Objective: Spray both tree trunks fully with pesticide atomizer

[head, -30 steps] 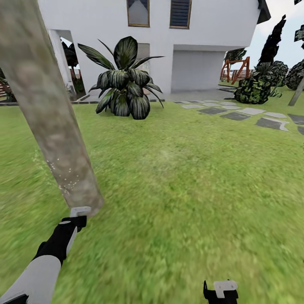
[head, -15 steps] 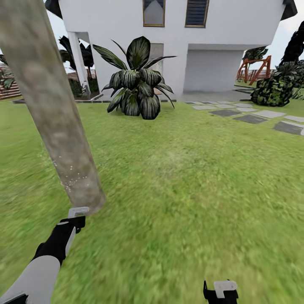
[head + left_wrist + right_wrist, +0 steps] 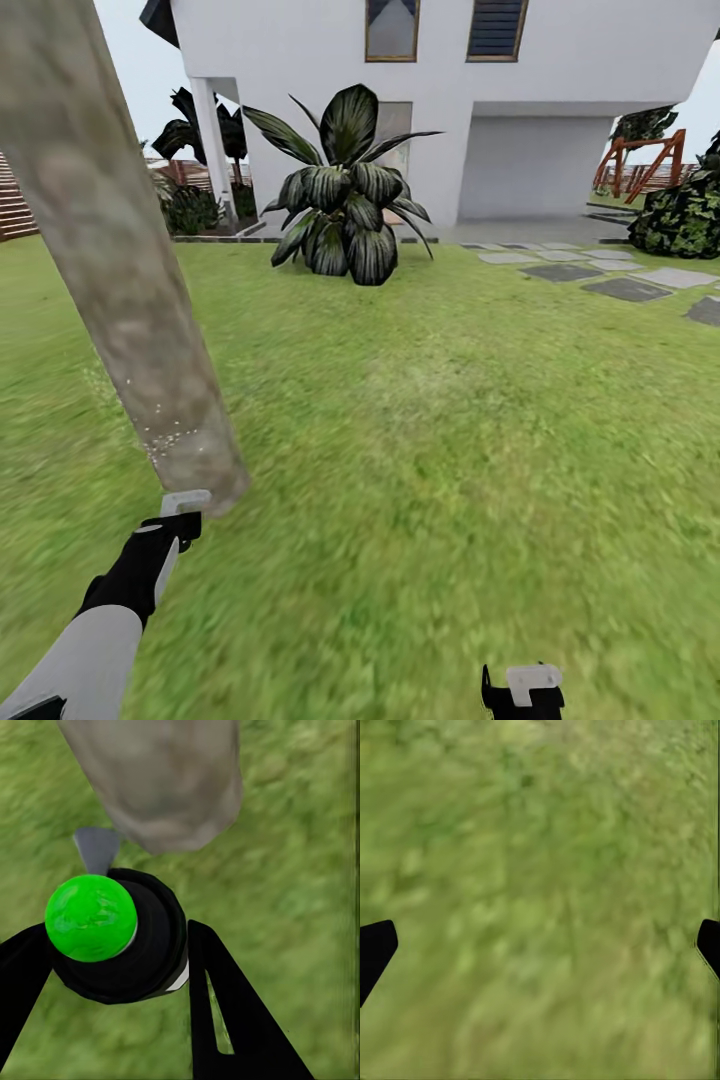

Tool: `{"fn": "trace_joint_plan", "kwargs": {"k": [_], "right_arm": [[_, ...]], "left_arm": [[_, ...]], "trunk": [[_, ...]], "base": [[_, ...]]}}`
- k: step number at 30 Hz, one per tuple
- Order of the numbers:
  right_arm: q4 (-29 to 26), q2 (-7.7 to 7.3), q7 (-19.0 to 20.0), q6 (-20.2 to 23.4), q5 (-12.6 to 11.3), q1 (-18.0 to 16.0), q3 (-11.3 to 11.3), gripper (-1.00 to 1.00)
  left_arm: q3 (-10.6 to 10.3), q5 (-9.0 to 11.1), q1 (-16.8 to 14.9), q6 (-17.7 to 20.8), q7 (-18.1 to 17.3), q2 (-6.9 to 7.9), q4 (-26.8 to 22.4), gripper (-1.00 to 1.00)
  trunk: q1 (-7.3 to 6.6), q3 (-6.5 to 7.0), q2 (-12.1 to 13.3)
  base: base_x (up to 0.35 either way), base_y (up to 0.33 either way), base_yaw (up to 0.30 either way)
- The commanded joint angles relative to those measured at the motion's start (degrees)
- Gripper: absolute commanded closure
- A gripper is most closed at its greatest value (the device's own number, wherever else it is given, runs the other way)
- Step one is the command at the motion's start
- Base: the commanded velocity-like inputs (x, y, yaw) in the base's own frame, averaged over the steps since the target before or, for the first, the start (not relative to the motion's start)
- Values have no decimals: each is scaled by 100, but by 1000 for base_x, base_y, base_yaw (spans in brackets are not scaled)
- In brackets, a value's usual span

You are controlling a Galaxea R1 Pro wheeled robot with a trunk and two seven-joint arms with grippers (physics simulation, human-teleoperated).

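A wide lawn (image 3: 450, 450) is seen stretching to a white house (image 3: 520, 100) at the far side, with a striped broad-leaf plant (image 3: 345, 195) before it and grey stone slabs (image 3: 625, 288) at the far right. At the near left a thick, leaning tree trunk (image 3: 120, 270) is planted, and whitish specks of pesticide (image 3: 165, 435) are scattered low on its near side only; the higher bark is left bare.

The left claw (image 3: 185, 508) is held just beside the foot of the trunk. In the left wrist view its fingers (image 3: 232, 1012) are closed on a black sprayer bottle (image 3: 131, 949) whose cap is shown green, with the trunk base (image 3: 161, 784) directly ahead of the nozzle. The right claw (image 3: 540, 945) is held wide apart and empty over grass, low at the near right.

For this step to be done well, the nozzle is best kept aimed squarely at the bark and swept upward and around, since coverage appears to be at an early stage. The base should be shifted so the hidden far side is reached. The grip must not be loosened, and contact with the trunk is to be avoided.
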Motion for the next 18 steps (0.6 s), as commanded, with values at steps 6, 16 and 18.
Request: {"fn": "trace_joint_plan", "kwargs": {"k": [6, 16, 18], "right_arm": [[-4, 0, 0, 0, 0, 0, 0, -100], [-4, 0, -2, 0, 0, 1, 0, -100], [-4, 0, -2, 0, 0, 0, 0, -100]], "left_arm": [[15, -1, 0, 3, -3, 1, -1, 100], [26, 16, 0, 0, -3, -7, 8, 100], [26, 22, 0, 2, -3, -7, 8, 100]], "trunk": [[0, 0, 0], [0, 0, 0], [0, 0, 0]], "base": [[12, -270, 32], [168, -189, 266], [182, -10, 278]]}}
